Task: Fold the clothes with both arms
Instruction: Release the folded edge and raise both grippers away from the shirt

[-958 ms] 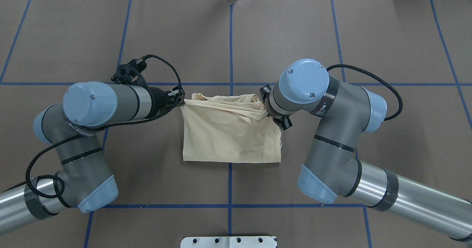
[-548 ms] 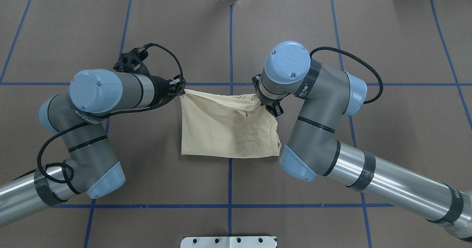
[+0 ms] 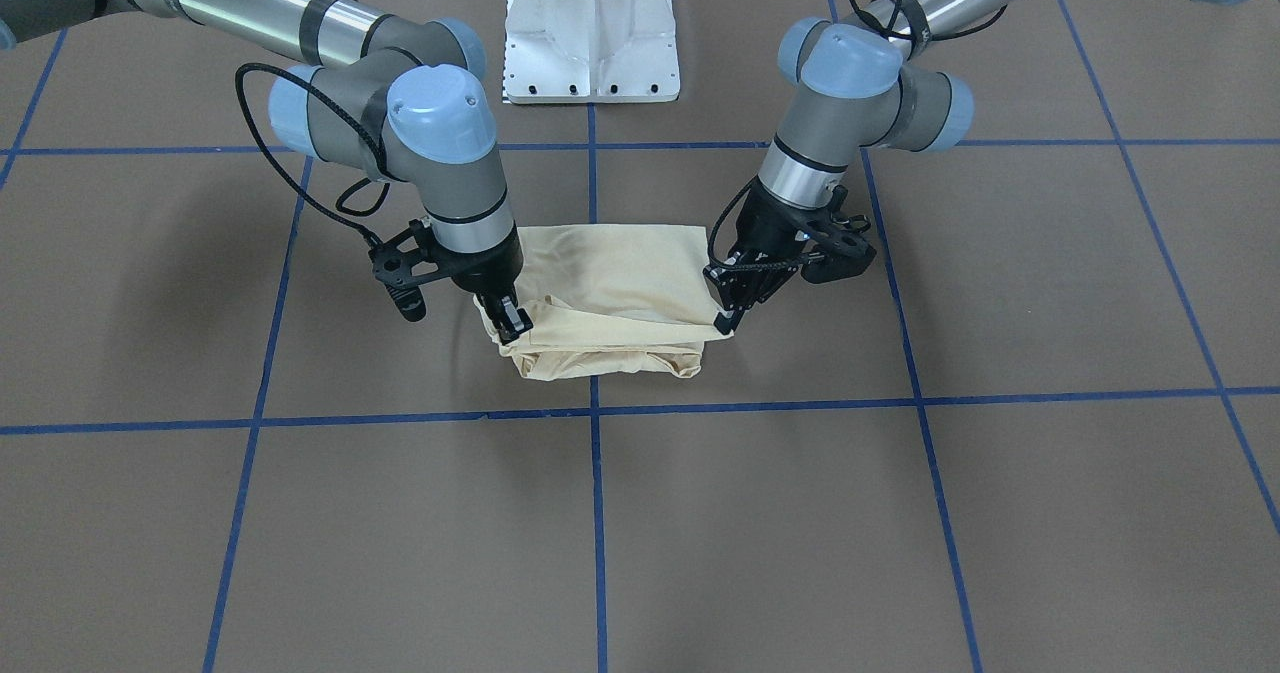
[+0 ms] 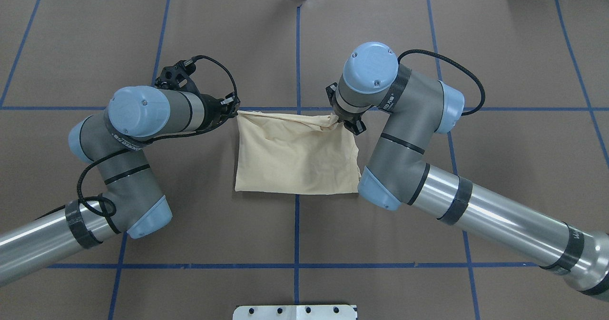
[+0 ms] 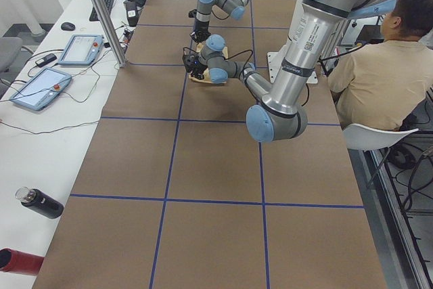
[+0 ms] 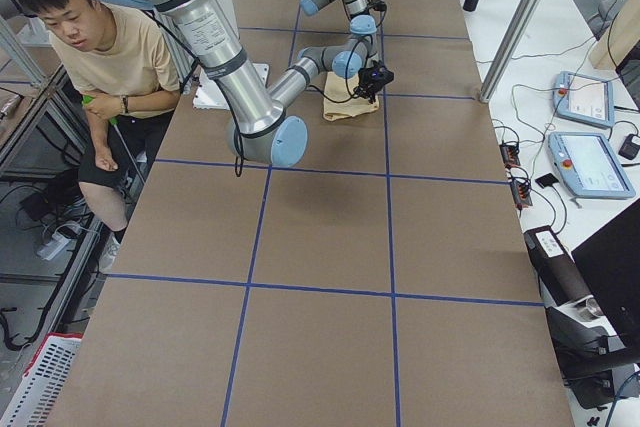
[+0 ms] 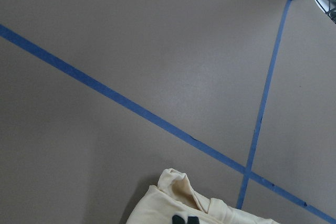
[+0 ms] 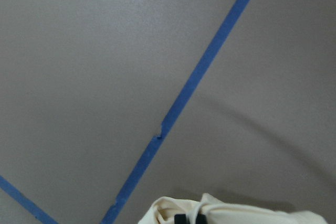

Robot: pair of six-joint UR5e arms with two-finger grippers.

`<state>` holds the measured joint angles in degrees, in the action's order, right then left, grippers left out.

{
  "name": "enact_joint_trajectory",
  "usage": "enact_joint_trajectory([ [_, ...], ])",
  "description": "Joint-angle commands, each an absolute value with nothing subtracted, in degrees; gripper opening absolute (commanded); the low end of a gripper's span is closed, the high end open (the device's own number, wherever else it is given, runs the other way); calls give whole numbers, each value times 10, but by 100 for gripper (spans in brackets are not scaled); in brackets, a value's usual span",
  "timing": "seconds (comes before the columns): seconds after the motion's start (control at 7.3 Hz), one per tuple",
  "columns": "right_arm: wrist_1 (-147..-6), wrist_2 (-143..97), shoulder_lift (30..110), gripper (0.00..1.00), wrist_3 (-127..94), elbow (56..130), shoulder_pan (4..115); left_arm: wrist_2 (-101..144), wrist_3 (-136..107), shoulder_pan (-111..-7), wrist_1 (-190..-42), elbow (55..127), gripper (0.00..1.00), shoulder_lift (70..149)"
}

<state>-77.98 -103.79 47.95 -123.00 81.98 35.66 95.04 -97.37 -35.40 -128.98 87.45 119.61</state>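
Stretching under everything, the brown table [image 4: 499,39] is ruled into large squares by blue tape lines [image 4: 164,34], and its bare surface shows on every side of the cloth. The left arm [image 4: 142,115] bends in from one side and the right arm [image 4: 409,115] from the other, their wrists facing each other across the middle. Between them lies the shirt [image 4: 295,153], folded into a rough rectangle that straddles the centre tape line. Its edge nearest the robot lies flat on the table, while its far edge runs along a cross line of tape and is pulled taut between the two claws. The right arm's lower blue joint sits just beside the shirt's near right corner. The white base plate [image 3: 590,43] stands well apart behind the cloth. The left claw [image 4: 233,108] is clamped on the far left corner of the shirt, and the right claw [image 4: 345,122] is clamped on the bunched far right corner. In the front view, layered folds show along that held edge.
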Motion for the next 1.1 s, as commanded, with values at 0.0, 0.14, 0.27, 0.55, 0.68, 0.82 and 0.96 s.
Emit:
enact_joint_trajectory([
  [0.0, -683, -1041, 423, 100, -1199, 690, 389, 951, -935, -390, -1303, 841, 62, 1210],
  [0.14, -685, -1061, 424, 100, -1164, 690, 407, 953, -934, -399, -1304, 842, 62, 1213],
  [0.27, -684, -1104, 431, 100, -1160, 692, 432, 967, -934, -401, -1305, 843, 62, 1215],
  [0.55, -699, -1130, 466, 100, -1156, 759, 439, 1012, -893, -420, -1303, 849, 62, 1214],
  [0.68, -700, -1133, 498, 100, -1155, 805, 439, 1033, -863, -437, -1301, 861, 62, 1208],
  [0.82, -712, -1135, 514, 100, -1152, 837, 439, 1034, -825, -446, -1298, 875, 61, 1203],
  [0.96, -721, -1134, 522, 100, -1151, 868, 426, 1035, -794, -449, -1298, 895, 61, 1179],
])
